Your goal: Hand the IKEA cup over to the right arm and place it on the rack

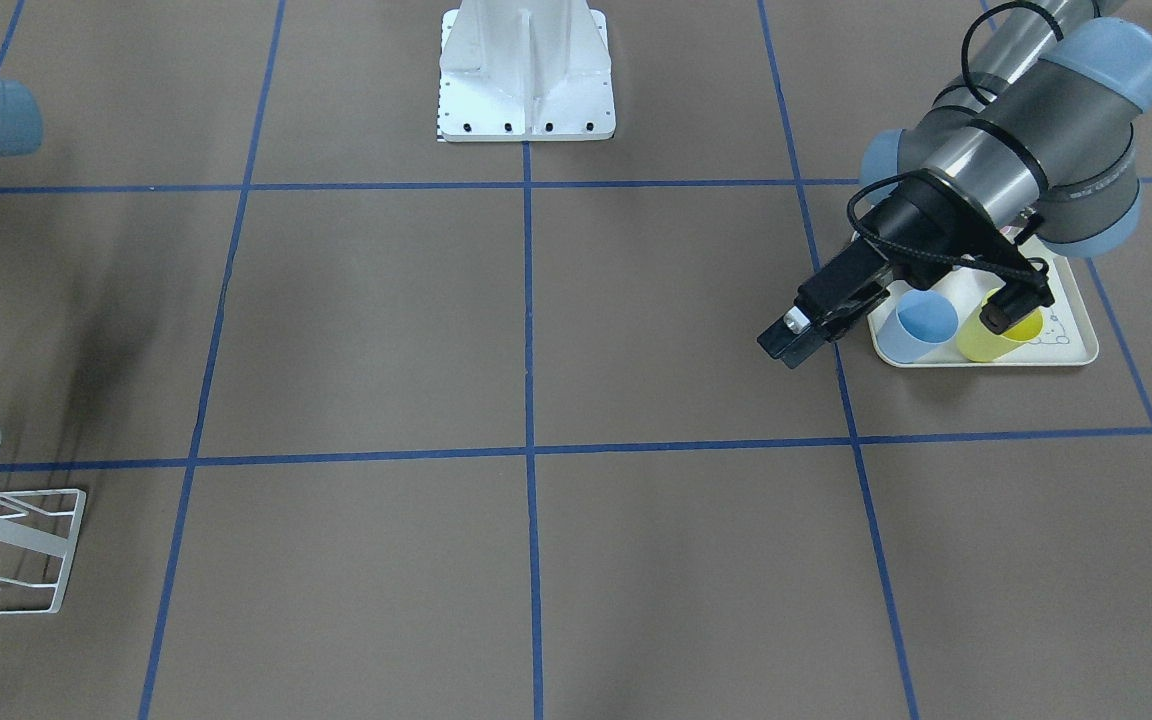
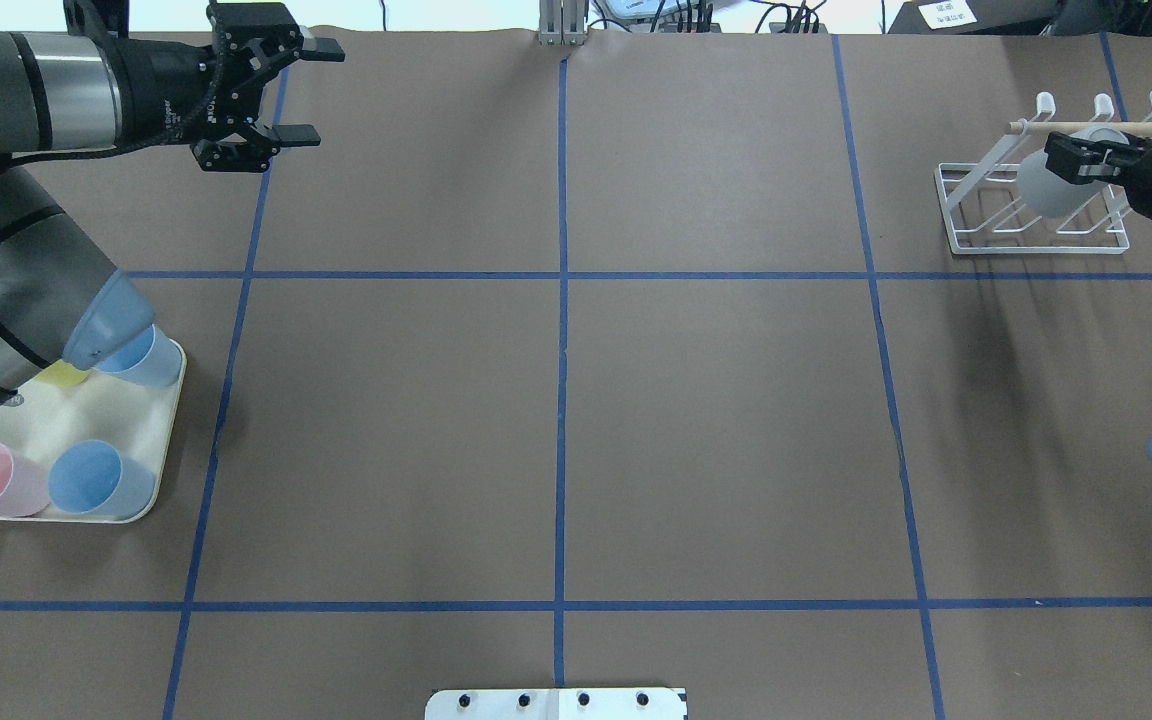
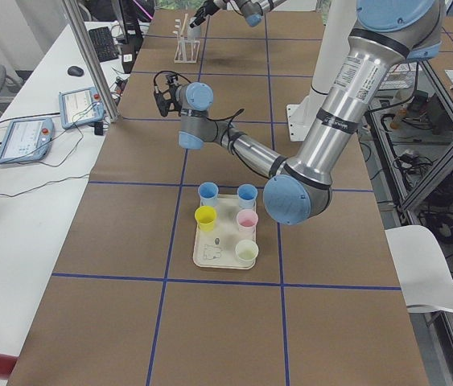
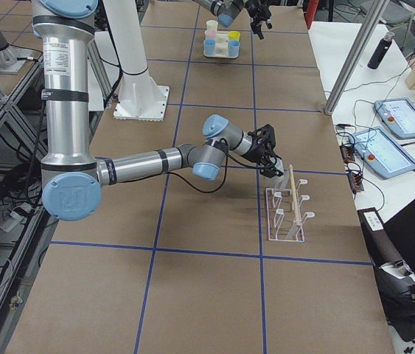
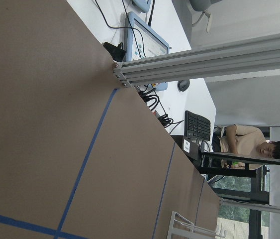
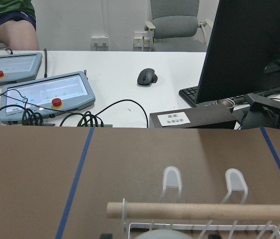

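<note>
Holding the IKEA cup [image 2: 1044,185] in the right gripper [image 2: 1076,158], with the fingers drawn in on the cup's wall near the rim and nothing else in the grasp. Hovering right at the rack [image 2: 971,215], far right of the table in the overhead view, with the cup tipped sideways just under the wooden rod [image 2: 1106,127] and above the white wire base; cannot tell whether touching the wire or just clear of it. Reads as past the hand-over, going by the left gripper [image 2: 308,90]: spread wide, carrying nothing, well apart across the table, not far from the tray [image 2: 56,420] with 4 cups showing from above. Judging the cup as thin plastic: light, fairly stiff but springy at the mouth, smooth and a bit slippery, not fragile. Best taken across the wall close to the rim, as here, with a modest squeeze to avoid ovalling it. Calls for a careful tilt to bring the open mouth over 1 of the 6 white hooks [image 6: 172,175], then a clean release so as not to drag such a light cup back off.
</note>
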Action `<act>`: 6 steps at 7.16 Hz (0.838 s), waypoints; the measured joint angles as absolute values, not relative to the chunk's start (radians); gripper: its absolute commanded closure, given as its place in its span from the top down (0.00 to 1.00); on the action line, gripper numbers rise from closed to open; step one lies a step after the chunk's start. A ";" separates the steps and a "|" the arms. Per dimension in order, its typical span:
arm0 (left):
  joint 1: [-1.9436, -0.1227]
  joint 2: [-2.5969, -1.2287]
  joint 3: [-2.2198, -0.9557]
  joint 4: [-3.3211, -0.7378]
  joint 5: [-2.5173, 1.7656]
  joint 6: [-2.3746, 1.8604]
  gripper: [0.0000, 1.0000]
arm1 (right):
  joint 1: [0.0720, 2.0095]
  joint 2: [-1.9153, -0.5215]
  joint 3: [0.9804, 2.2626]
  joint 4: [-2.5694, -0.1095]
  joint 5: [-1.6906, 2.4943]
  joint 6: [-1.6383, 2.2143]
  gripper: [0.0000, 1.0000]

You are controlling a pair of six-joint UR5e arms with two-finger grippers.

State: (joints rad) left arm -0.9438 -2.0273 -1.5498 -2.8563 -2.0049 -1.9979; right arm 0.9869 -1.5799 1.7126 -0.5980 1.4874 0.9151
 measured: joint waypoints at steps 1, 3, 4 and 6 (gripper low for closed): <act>-0.944 -2.028 -1.546 -2.856 -2.005 -1.997 1.00 | 0.987 -1.579 1.699 -0.597 1.489 0.915 0.21; -0.942 -2.028 -1.542 -2.856 -2.005 -1.996 1.00 | 0.988 -1.582 1.671 -0.594 1.494 0.920 0.60; -0.942 -2.029 -1.540 -2.856 -2.005 -1.995 1.00 | 0.987 -1.584 1.655 -0.589 1.497 0.922 0.89; -0.945 -2.028 -1.533 -2.853 -2.006 -1.919 1.00 | 0.987 -1.590 1.639 -0.576 1.507 0.927 0.99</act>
